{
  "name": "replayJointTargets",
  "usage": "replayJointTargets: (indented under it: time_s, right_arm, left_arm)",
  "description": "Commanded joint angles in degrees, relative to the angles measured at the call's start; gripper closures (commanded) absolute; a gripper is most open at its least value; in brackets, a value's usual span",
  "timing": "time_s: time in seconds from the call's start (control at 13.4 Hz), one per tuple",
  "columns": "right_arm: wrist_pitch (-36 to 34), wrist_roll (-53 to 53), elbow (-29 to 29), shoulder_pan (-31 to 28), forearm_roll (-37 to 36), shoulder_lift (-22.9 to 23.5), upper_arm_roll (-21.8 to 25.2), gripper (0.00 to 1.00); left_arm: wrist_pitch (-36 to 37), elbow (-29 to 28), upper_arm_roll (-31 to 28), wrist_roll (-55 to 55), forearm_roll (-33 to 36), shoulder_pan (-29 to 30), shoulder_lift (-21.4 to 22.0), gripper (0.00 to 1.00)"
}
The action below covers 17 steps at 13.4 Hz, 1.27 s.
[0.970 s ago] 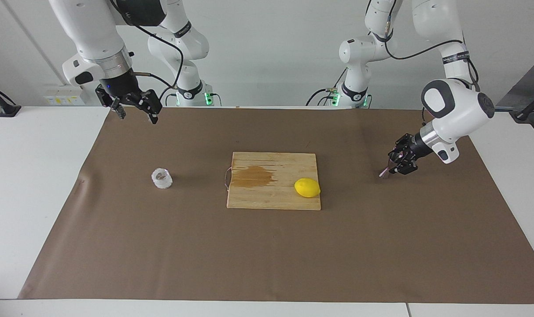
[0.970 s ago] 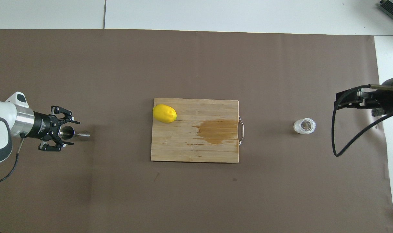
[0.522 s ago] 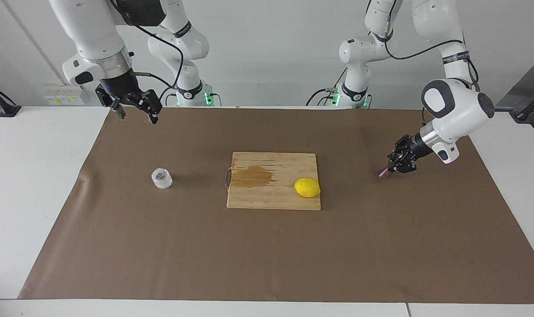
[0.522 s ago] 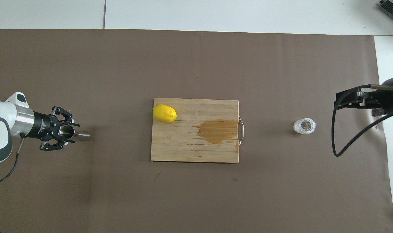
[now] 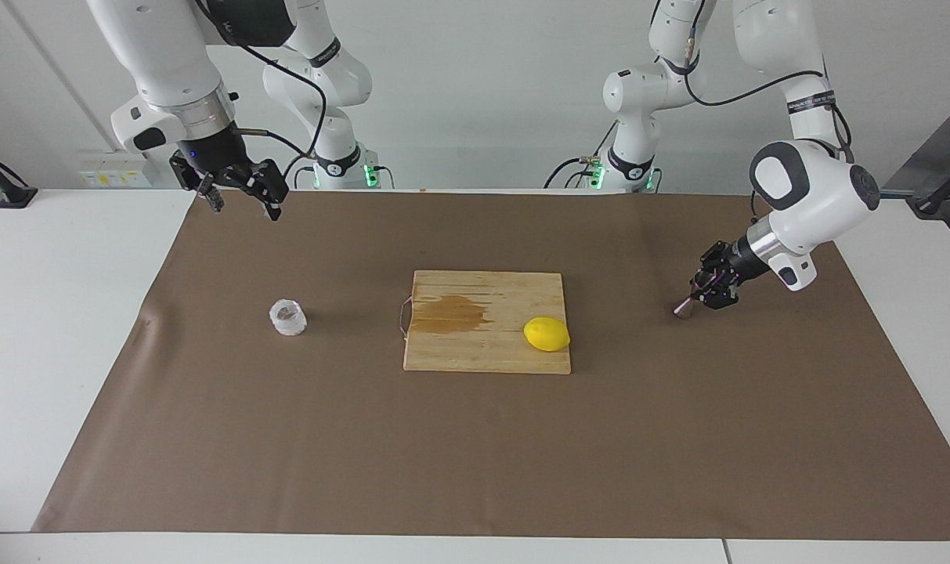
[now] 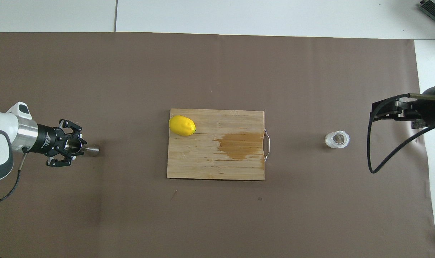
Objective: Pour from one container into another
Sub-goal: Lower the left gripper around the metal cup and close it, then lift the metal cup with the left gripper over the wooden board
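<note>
Steel jigger (image 6: 81,148): light, rigid, slick | left tool (image 6: 75,150) clamped on its upper cone | right tool (image 5: 243,197) apart, waiting | you grip ribbed glass cup (image 5: 288,316) mid-wall, gently

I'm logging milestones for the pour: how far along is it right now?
Early. Done: the left claw is shut on the metal jigger, which stands upright on the mat at the left arm's end. In hand: that grasp only. Left: the ribbed glass cup stands untouched at the right arm's end; the right claw waits open, up near its base. The lemon sits on the cutting board. No pouring yet.
</note>
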<state>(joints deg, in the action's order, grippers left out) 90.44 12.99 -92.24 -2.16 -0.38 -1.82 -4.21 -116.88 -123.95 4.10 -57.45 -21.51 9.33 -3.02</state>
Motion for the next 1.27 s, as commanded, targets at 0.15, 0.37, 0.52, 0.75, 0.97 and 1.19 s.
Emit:
replayJointTargets:
  time_s: [0.15, 0.37, 0.52, 0.75, 0.97, 1.19]
  right_arm:
    - [0.4, -1.3, -0.8, -0.6, 0.6, -0.7, -0.1, 0.00]
    - [0.4, -1.3, -0.8, -0.6, 0.6, -0.7, -0.1, 0.00]
    - [0.4, -1.3, -0.8, -0.6, 0.6, -0.7, -0.1, 0.00]
    - [0.4, -1.3, -0.8, -0.6, 0.6, -0.7, -0.1, 0.00]
    - [0.4, -1.3, -0.8, -0.6, 0.6, -0.7, -0.1, 0.00]
    - [0.4, -1.3, -0.8, -0.6, 0.6, -0.6, -0.1, 0.00]
  left_arm:
    - [6.5, 4.5, -0.3, -2.4, 0.2, -0.8, 0.8, 1.00]
    - [9.6, 9.0, -0.1, -8.9, 3.5, -4.4, 0.4, 1.00]
    - [13.0, 13.5, -0.1, -15.8, 5.3, -8.0, -1.0, 1.00]
    - [15.1, 19.5, -0.1, -27.7, 6.0, -14.5, -3.5, 1.00]
    - [17.4, 27.0, 0.0, -36.6, 5.9, -20.6, -6.6, 1.00]
    - [18.0, 31.0, 0.1, -43.9, 5.2, -26.8, -8.8, 1.00]
